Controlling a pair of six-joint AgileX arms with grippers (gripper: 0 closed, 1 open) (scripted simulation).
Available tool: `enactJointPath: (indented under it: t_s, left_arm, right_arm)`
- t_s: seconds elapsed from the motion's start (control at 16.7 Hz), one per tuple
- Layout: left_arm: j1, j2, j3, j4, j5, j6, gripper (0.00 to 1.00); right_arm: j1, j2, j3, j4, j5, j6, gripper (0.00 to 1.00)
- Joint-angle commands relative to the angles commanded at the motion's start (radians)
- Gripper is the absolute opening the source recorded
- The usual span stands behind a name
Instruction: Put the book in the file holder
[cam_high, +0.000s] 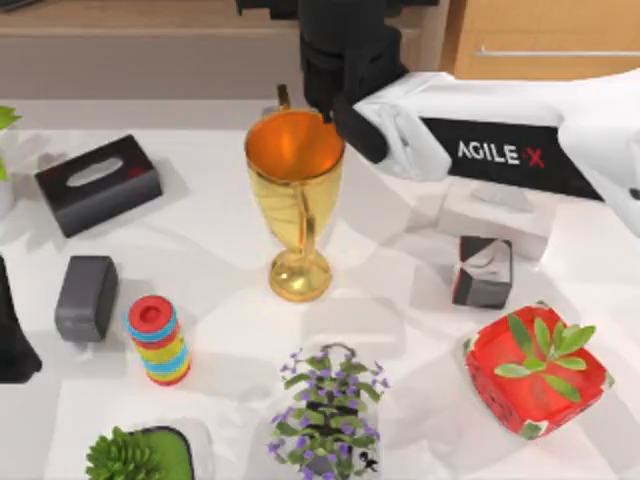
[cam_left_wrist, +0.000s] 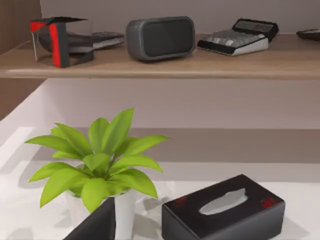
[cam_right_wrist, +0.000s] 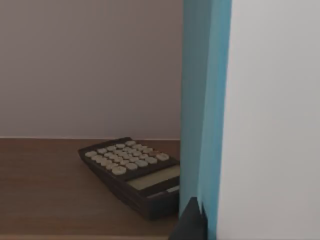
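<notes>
One gold cup (cam_high: 295, 200) centre-table; black tissue box (cam_high: 98, 184) left, calculator (cam_right_wrist: 132, 170) on shelf.

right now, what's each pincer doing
left pincer: cannot be told, parked at the table's left edge
right pincer: closed on the book, behind the gold cup

White surface (cam_high: 220, 250) fills most of the top frame. Wooden shelf (cam_left_wrist: 165, 65) runs across the back against a plain pale wall (cam_left_wrist: 175, 10). Wood cabinet front (cam_high: 540, 35) at upper right.
</notes>
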Motion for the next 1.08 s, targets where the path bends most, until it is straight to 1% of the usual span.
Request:
enactJointPath:
  t_s: [1.08]
  left_arm:
    - [0.000, 0.000, 0.000, 0.000, 0.000, 0.000, 1.00]
  right_arm:
    - [0.018, -0.032, 0.018, -0.046, -0.012, 0.014, 0.00]
